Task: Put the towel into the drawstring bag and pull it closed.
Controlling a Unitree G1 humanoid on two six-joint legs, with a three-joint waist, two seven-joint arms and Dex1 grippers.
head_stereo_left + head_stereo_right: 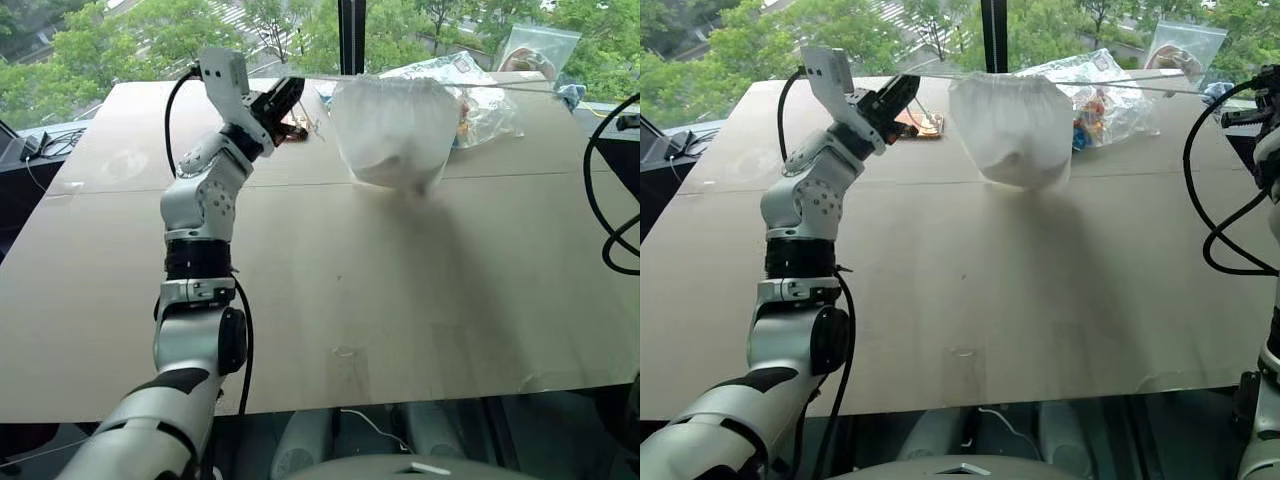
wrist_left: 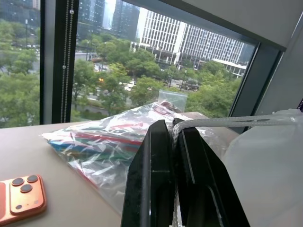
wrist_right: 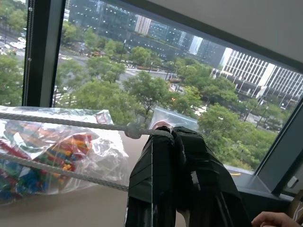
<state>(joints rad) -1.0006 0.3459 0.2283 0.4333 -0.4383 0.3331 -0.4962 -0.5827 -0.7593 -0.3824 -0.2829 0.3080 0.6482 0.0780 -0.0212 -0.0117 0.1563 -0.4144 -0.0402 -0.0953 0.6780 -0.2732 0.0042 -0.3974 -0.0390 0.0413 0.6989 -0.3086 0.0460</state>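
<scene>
The drawstring bag (image 1: 395, 130), thin white fabric, hangs above the far half of the table from its cords, its mouth gathered. A denser white lump shows through its lower part (image 1: 1012, 160); I cannot make out the towel itself. One cord (image 1: 940, 75) runs taut from the bag's top to my left gripper (image 1: 288, 95), which is raised and shut on that cord (image 2: 227, 122). My right gripper (image 3: 173, 130) is shut on the other cords (image 3: 61, 122), just by a knot (image 3: 134, 130). Both cords stretch out level from the bag.
A clear plastic bag of colourful items (image 1: 475, 95) lies behind the hanging bag. A copper-coloured phone (image 2: 21, 196) lies on the tan table (image 1: 350, 290) near my left gripper. A small zip bag (image 1: 540, 45) leans at the window. Black cables (image 1: 610, 200) loop at the right edge.
</scene>
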